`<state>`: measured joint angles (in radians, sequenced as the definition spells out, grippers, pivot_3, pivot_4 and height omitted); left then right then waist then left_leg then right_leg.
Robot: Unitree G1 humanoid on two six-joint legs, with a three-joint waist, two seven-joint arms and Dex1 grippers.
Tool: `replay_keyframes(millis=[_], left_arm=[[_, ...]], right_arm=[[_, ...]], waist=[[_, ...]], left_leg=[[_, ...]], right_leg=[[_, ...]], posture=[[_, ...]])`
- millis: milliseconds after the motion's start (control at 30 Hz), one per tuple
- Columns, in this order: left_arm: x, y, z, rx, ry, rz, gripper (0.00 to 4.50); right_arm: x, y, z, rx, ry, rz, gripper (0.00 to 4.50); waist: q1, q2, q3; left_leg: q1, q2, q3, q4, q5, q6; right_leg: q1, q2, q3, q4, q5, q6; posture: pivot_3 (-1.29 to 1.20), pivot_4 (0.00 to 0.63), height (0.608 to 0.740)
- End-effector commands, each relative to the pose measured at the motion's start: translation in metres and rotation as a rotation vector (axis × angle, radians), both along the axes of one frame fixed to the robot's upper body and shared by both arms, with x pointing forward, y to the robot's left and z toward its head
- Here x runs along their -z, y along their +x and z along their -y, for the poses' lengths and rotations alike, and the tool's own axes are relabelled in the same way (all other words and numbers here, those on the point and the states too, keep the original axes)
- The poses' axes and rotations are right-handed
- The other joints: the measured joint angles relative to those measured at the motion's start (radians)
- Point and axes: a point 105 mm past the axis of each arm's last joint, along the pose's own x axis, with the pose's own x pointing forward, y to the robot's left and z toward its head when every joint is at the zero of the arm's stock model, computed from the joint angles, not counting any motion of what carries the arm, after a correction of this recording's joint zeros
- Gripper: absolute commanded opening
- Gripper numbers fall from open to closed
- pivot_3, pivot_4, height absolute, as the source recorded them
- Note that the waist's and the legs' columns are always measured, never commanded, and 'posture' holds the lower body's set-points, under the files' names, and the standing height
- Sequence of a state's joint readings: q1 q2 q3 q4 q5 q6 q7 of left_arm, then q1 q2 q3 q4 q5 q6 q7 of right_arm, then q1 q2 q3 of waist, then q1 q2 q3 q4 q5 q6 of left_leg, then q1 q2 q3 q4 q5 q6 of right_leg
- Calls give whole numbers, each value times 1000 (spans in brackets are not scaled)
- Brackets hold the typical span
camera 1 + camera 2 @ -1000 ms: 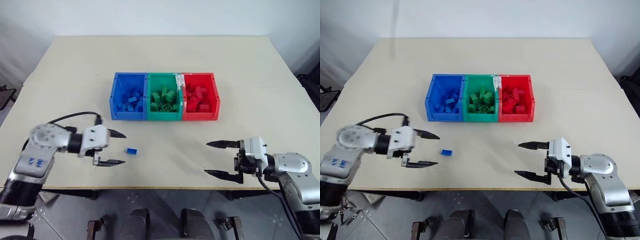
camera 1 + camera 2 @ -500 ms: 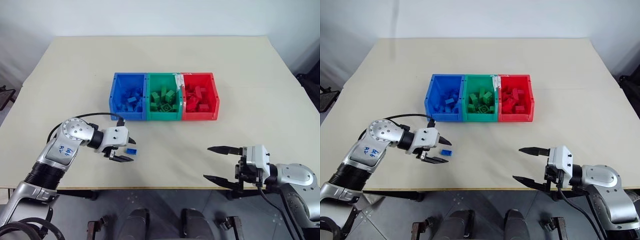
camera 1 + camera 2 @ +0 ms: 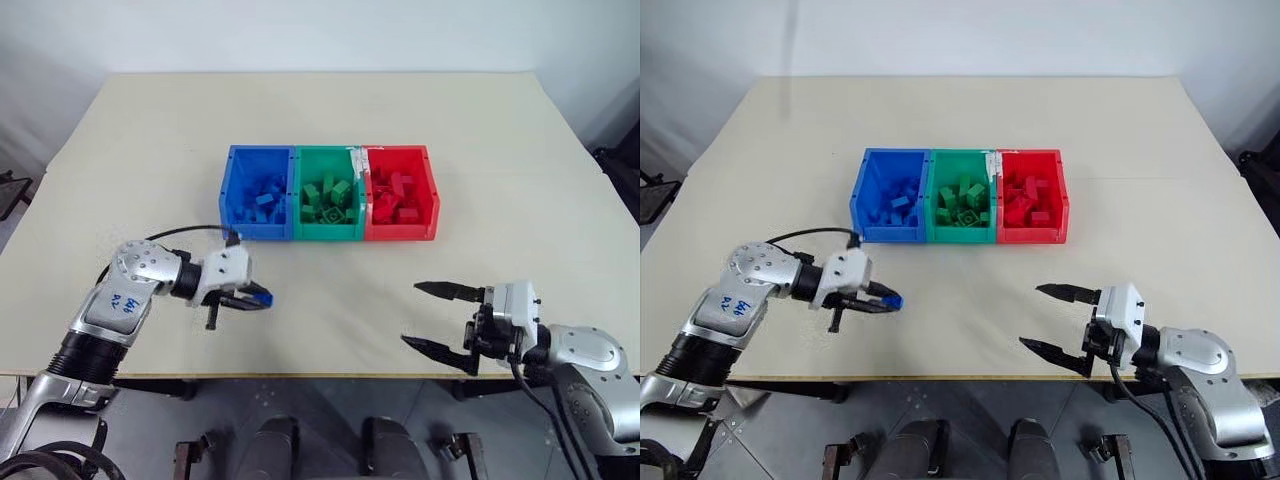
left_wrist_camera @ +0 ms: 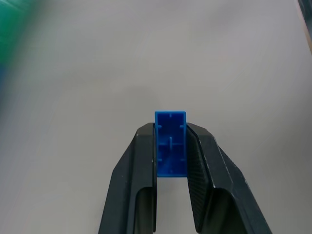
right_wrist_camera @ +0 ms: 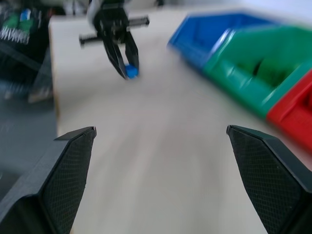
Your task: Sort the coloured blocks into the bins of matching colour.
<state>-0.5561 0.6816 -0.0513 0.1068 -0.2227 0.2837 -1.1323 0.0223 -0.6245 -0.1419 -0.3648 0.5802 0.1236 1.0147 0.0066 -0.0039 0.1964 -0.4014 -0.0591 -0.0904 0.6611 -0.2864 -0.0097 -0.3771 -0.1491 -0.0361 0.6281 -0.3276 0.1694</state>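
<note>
The left gripper (image 4: 171,146) has just squeezed its two black fingers (image 4: 139,165) shut on a little blue brick (image 4: 171,144). A moment ago those fingers were wide apart and the brick lay loose on the table (image 3: 330,130) in front of them. Now the brick sits snug between the tips, with its hollow underside facing the wrist camera. It is low over the table, near the front edge, on the robot's left. I cannot tell if it has left the tabletop yet. The blue bin (image 3: 257,205) is close by, a bit further back on the table, joined to the green bin (image 3: 328,205) and the red bin (image 3: 400,205). Each bin has a pile of bricks in its own colour. So the grab looks done, and I think the next job is to lift the brick and carry it over the blue bin. The right gripper (image 3: 440,318) waits near the front edge on the other side, fingers spread wide and holding nothing.
</note>
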Motion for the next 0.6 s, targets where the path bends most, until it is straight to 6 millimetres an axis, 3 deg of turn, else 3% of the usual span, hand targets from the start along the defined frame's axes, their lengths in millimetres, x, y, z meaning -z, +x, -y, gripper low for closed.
replay_keyframes(millis=[33,133,400,600], left_arm=[[-49,33,-13,-247,-234,134,515],[-66,60,-18,-407,-320,179,515],[-61,89,-5,-444,-301,181,515],[-71,89,-6,-420,-330,238,2360]], right_arm=[[-21,3,1,61,66,93,4500],[-25,9,0,91,89,116,4500],[-29,17,-1,121,99,153,4500],[-28,18,-3,121,102,155,4500]], waist=[[6,0,0],[15,0,0],[15,0,0],[14,0,0]], left_leg=[[0,-1,0,1,0,0],[-1,-2,0,2,0,0],[-1,-2,1,1,0,0],[-1,-2,1,1,0,0]], right_leg=[[0,0,0,1,0,0],[0,0,-1,1,0,0],[0,0,-1,1,0,1],[-1,0,-1,1,0,1]], posture=[[0,150,740],[0,150,740],[0,150,740],[0,150,740]])
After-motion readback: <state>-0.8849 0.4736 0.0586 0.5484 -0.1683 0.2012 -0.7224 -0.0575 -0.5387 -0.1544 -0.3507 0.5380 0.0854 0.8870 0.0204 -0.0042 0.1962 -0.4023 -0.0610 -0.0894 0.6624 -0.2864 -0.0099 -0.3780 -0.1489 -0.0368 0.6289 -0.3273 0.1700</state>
